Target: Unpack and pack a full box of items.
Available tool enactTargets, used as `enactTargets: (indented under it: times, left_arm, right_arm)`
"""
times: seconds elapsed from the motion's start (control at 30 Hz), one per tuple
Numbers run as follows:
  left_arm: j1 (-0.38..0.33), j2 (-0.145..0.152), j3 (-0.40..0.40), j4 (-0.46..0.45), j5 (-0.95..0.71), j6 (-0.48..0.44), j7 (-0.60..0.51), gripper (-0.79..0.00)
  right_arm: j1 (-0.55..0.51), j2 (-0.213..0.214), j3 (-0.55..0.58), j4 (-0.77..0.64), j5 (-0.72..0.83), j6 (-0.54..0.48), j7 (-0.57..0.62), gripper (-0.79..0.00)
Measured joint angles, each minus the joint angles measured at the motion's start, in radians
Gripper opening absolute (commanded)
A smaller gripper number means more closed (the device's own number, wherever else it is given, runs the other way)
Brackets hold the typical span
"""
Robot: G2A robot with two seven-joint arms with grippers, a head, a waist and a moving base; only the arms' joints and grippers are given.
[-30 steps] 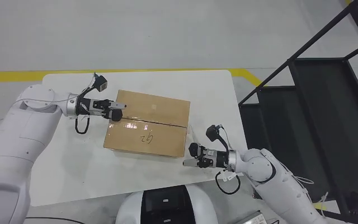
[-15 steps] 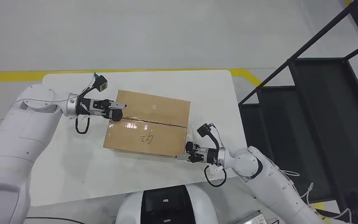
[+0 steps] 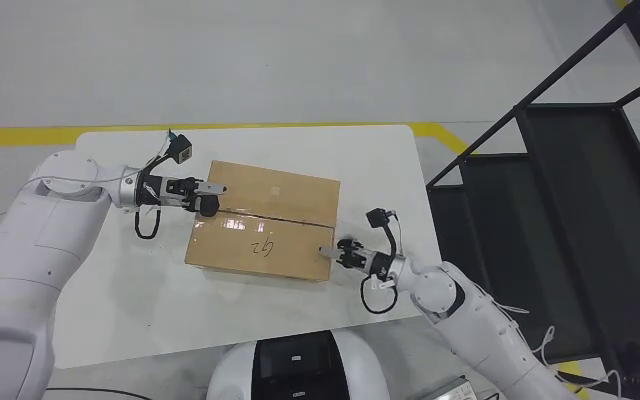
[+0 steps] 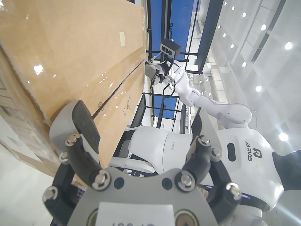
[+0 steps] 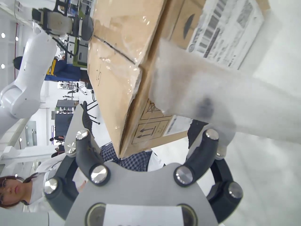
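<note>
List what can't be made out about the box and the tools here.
1. Contents of the box: every view, hidden by its shut, taped top.
2. Whether the right tool touches the box end: in the right wrist view one finger is blurred; in the top view it is too small to tell.
3. Print on the label: blurred in the right wrist view.
</note>
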Motion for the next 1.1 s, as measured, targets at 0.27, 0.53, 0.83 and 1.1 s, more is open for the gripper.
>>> enactTargets:
  times: [0.27, 0.53, 0.83, 1.1]
  left_arm:
    - [0.0, 0.0, 0.0, 0.0, 0.0, 0.0, 0.0, 0.0]
    - [0.0, 0.0, 0.0, 0.0, 0.0, 0.0, 0.0, 0.0]
    - [0.0, 0.0, 0.0, 0.0, 0.0, 0.0, 0.0, 0.0]
    - [0.0, 0.0, 0.0, 0.0, 0.0, 0.0, 0.0, 0.0]
  right_arm:
    - [-0.028, 0.001, 0.063, 0.016, 0.062, -0.029, -0.07, 0.0]
    - [-0.049, -0.004, 0.104, 0.028, 0.109, -0.149, -0.16, 0.0]
    - [-0.045, -0.018, 0.116, 0.05, 0.155, -0.228, -0.242, 0.0]
    - [-0.069, -0.024, 0.157, 0.028, 0.125, -0.327, -0.324, -0.736]
